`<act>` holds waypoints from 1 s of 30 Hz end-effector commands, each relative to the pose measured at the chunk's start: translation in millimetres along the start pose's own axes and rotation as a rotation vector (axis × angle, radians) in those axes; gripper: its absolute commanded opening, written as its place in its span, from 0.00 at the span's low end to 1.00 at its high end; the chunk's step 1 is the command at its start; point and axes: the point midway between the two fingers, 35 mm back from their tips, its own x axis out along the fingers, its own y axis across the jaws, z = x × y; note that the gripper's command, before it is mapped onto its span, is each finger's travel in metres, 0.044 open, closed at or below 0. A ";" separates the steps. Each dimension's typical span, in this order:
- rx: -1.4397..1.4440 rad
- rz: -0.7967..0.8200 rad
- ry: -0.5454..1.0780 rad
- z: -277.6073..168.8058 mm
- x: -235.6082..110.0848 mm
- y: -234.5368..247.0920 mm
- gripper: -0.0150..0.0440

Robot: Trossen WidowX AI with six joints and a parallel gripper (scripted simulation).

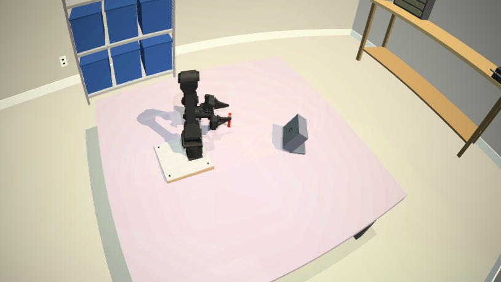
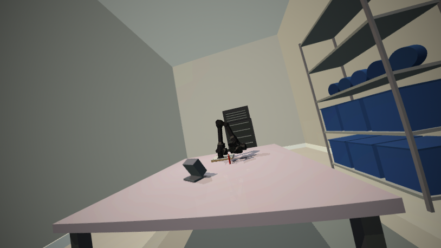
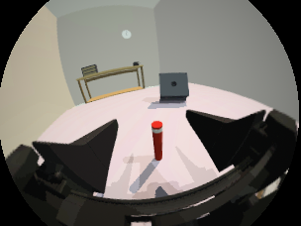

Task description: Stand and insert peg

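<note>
Between the spread fingers of the gripper (image 3: 153,136) we find the red peg (image 3: 157,140) standing upright on the pink table (image 1: 266,196), free of both fingers, with gaps visible on either side in the wrist view. We read the claw as released and holding nothing. From above, the peg (image 1: 229,119) stands just ahead of the gripper (image 1: 224,112), not far from the arm's base plate (image 1: 164,164), and well apart from the sloped grey panel (image 1: 296,135). The hole (image 1: 290,130) shows as a small dark spot on the panel's slanted face. We can make out the white band near the peg's upper end in the wrist view, so the plain end is down; the cap facing the wrist camera looks red. We judge the stand-up-and-let-go step done, and the re-grasp is now in hand. The next move calls for backing the open gripper off the peg and bringing it over the peg from above, then closing on the shaft without tipping it, fingers squared to either side, leaving the lower end exposed. We would then lift, tilt the peg to match the hole's axis, which leans with the panel face, and approach along that line. A tipped peg on closing is our main concern.
</note>
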 end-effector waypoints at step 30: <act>-0.170 -0.129 0.467 99.2 19.2 -9.8 1.00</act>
